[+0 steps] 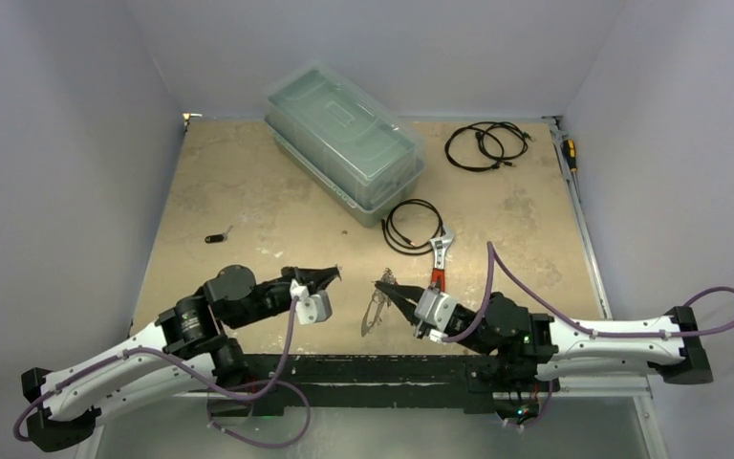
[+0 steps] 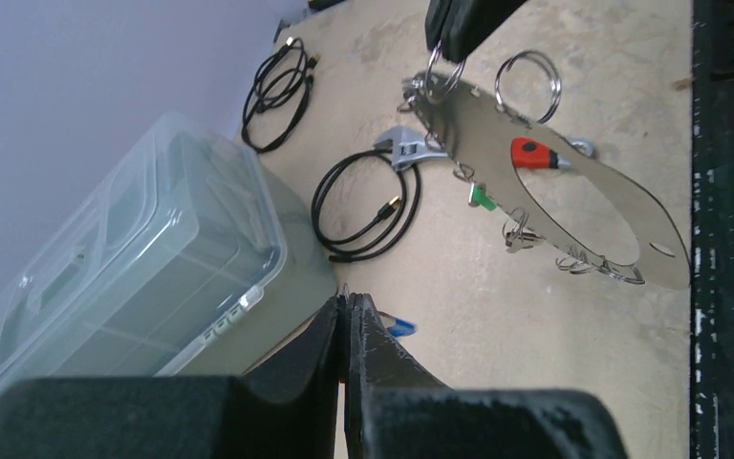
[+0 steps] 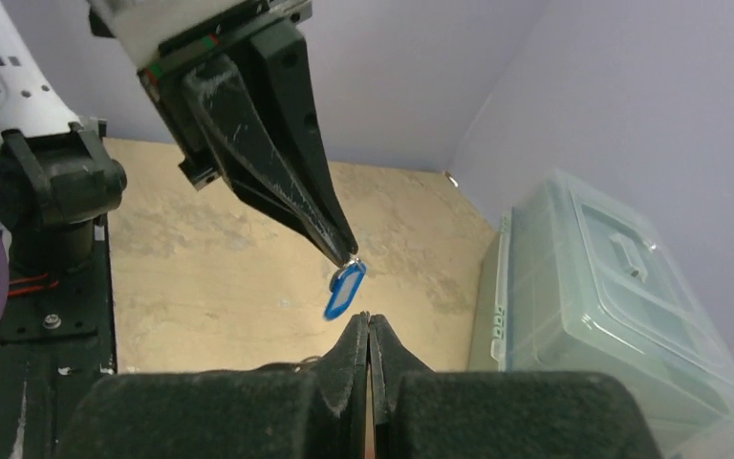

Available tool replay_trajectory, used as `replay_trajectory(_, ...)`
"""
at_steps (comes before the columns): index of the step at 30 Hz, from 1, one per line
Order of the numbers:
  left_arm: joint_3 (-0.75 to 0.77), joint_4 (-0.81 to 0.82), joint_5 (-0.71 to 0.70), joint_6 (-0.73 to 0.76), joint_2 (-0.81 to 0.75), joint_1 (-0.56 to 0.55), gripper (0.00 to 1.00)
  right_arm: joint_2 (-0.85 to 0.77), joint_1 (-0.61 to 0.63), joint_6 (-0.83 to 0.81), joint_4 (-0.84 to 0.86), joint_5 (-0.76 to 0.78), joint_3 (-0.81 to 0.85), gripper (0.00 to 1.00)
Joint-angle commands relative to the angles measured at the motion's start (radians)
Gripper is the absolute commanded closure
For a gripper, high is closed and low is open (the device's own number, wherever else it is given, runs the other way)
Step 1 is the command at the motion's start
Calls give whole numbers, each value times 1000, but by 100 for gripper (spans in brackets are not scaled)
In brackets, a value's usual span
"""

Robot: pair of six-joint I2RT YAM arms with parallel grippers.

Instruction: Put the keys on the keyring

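Pinching the left pincer shut on the small metal ring of a blue-tagged key, and dangling the tag just under the fingertips at the centre of the right wrist view, raised off the surface. Clamping the right pincer closed on one split ring at the upper end of the keyring, at the top middle of the left wrist view. Hanging the keyring from that grip as a flat silvery loop sloping toward the right of the frame, and carrying on its edge a green-tagged key and several bare split rings. Facing the two pincers tip to tip, near but apart, in the lower middle of the overhead view. Hovering over a surface bearing a red-handled wrench just beside a black coiled cable, a clear lidded box toward the upper middle, a second cable at the upper right, and a small dark item at the left, too small to identify.
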Motion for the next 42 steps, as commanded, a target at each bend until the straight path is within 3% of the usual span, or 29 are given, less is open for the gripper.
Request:
replay_trajectory(1,-27,42,152,-6,-31,29,100,-39,2,-115,201,-104,-79,100)
replay_trajectory(8,-50,120,482,-46,-37,158,100,-68,2,-163,298,-186,-147,100)
replay_trajectory(20,-59,212,717,-114,6,202,100,-104,1,-124,378,-332,-184,100)
replay_trajectory(27,-80,301,765,-156,-6,208,100,-128,-1,-94,395,-386,-195,100)
replay_trajectory(42,-101,461,792,-290,3,220,100,-117,-102,57,597,-531,-249,100)
